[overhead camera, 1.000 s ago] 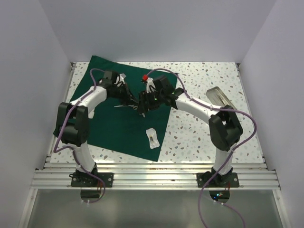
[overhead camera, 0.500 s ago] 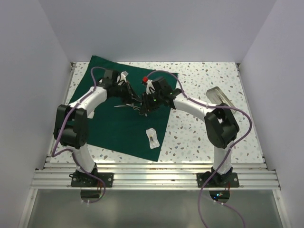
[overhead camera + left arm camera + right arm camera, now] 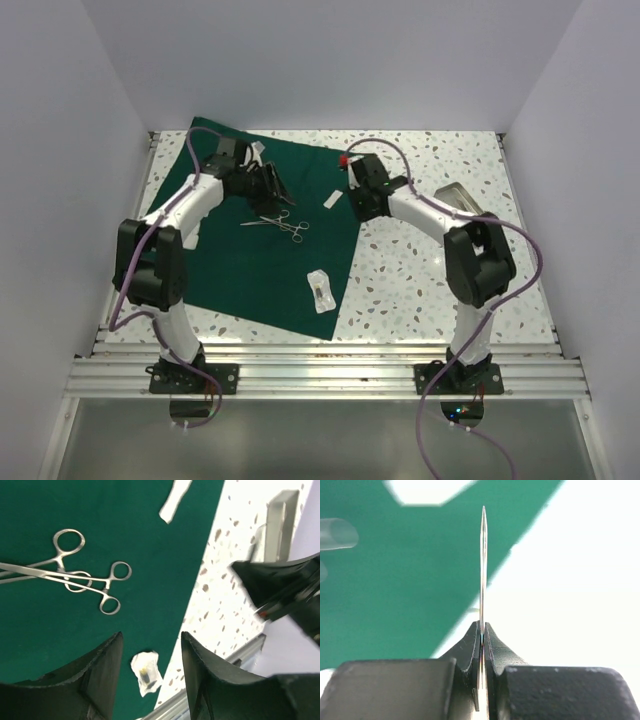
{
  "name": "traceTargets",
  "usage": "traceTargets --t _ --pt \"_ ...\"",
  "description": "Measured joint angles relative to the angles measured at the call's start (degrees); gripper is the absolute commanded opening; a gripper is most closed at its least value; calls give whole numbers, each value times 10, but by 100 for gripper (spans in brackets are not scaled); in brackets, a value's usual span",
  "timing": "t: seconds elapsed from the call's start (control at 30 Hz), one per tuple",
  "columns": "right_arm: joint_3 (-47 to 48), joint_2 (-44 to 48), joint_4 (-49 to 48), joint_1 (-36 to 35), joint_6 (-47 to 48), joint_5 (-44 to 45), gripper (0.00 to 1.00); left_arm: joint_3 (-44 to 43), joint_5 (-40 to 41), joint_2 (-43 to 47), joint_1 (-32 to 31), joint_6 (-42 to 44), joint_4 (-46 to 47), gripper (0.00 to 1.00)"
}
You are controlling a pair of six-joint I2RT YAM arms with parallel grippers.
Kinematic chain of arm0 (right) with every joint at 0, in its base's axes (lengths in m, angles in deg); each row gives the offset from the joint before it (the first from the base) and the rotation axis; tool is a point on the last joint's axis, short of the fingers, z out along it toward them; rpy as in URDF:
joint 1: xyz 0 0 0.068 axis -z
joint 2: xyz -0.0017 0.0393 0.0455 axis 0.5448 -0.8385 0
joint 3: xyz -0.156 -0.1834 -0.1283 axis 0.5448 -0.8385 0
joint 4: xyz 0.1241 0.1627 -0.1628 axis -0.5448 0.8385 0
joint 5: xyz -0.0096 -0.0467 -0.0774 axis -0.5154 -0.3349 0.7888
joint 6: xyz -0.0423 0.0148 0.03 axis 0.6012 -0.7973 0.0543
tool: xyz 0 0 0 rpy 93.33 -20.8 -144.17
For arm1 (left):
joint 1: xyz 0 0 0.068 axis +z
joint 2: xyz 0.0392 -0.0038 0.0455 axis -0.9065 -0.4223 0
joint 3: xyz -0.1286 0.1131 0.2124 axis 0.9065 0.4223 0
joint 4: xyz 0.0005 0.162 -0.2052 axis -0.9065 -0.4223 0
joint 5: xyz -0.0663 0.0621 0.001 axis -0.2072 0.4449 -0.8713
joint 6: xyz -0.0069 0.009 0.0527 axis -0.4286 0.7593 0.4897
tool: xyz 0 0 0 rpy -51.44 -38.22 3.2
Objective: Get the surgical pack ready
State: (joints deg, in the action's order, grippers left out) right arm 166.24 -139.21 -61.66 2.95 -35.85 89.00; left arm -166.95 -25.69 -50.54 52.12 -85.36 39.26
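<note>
The surgical pack, a dark green drape (image 3: 250, 265), lies spread on the table's left half. On it lie steel ring-handled forceps (image 3: 280, 222) (image 3: 75, 575), a small white pad (image 3: 333, 198) (image 3: 175, 500) and a white packet (image 3: 320, 290) (image 3: 145, 666). My left gripper (image 3: 270, 187) (image 3: 150, 645) hangs open above the drape, just beyond the forceps, with nothing between its fingers. At the drape's right edge my right gripper (image 3: 354, 203) (image 3: 483, 625) is shut on a thin steel instrument (image 3: 483, 555), seen edge-on and sticking out past the fingertips. In that view the drape (image 3: 395, 590) lies to its left and beyond its tip.
A shallow metal tray (image 3: 460, 200) (image 3: 277, 525) stands on the speckled table at the right, behind the right arm. White walls close in the table on three sides. An aluminium rail (image 3: 330, 350) runs along the near edge.
My left gripper has opened and drawn back from the forceps, which now lie on the drape. The right gripper has shut on the thin steel instrument and moved right to the drape's edge.
</note>
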Motion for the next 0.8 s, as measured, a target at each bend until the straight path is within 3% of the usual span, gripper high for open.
traceTargets --t 0.2,0.37,0.6,0.8 --pt "-22 7 -7 150 153 159 0 -27 71 -23 1 20 -44 50" --pt "-35 7 -10 248 249 221 0 -26 114 -45 1 23 -81 50" --pt "-41 -9 -15 277 309 217 0 -26 120 -55 2 35 -92 49" --pt "-42 -36 -15 299 311 199 10 -26 120 -57 1 35 -94 49"
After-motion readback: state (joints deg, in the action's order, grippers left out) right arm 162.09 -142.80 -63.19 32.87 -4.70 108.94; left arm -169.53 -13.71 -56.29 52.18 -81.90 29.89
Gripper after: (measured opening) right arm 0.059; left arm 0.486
